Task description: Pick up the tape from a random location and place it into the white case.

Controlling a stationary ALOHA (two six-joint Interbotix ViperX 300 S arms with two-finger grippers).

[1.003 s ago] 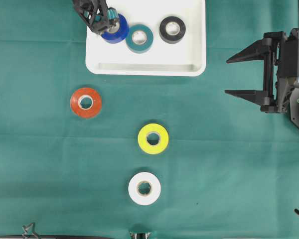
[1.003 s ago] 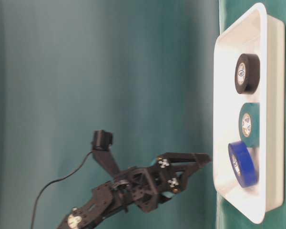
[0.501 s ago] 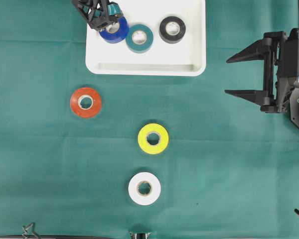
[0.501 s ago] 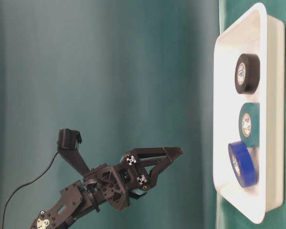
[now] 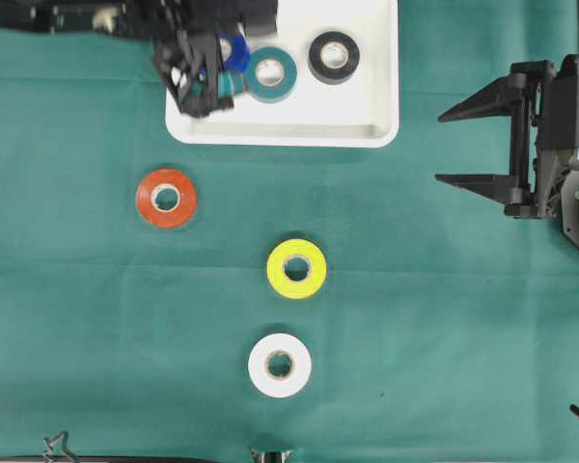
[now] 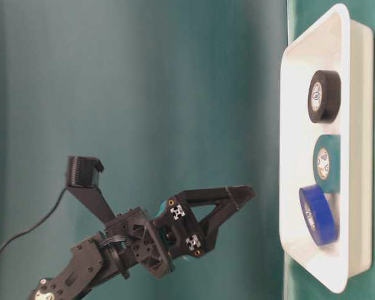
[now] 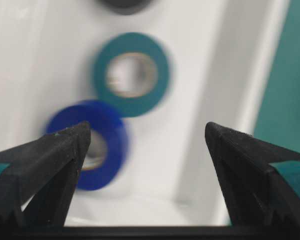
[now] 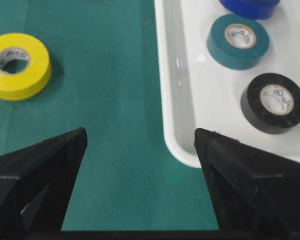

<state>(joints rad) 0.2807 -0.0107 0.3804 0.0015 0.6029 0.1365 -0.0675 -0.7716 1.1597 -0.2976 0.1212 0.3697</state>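
The left end effector (image 5: pixel 205 85) hangs above the near-left corner of the white case (image 5: pixel 299 127), its 2 fingers spread wide with nothing between them. In its wrist view the blue tape roll (image 7: pixel 92 144) and the teal tape roll (image 7: pixel 131 74) lie on the case floor beyond the fingertips, both blurred; the blue roll touches the teal one. In the table-level view the left end effector (image 6: pixel 228 203) sits clear of the case rim, apart from the rolls.

The right end effector (image 5: pixel 468 147) is at the right side of the bench (image 5: pixel 444 318), also fully spread and holding nothing, level with the case's near edge and well apart from it.

Inside the case 3 rolls sit in a row: blue at the left, teal in the middle, and the black tape roll (image 5: pixel 333 57) at the right. The paper cores of the teal and black rolls carry small printed marks, seen in the right wrist view, but the writing is too small to read.

On the green cloth outside the case lie 3 more rolls, each flat: the red tape roll (image 5: pixel 166 198) near the left, the yellow tape roll (image 5: pixel 296 268) near the middle with faint unreadable print on its core, and the white tape roll (image 5: pixel 280 365) just below it.
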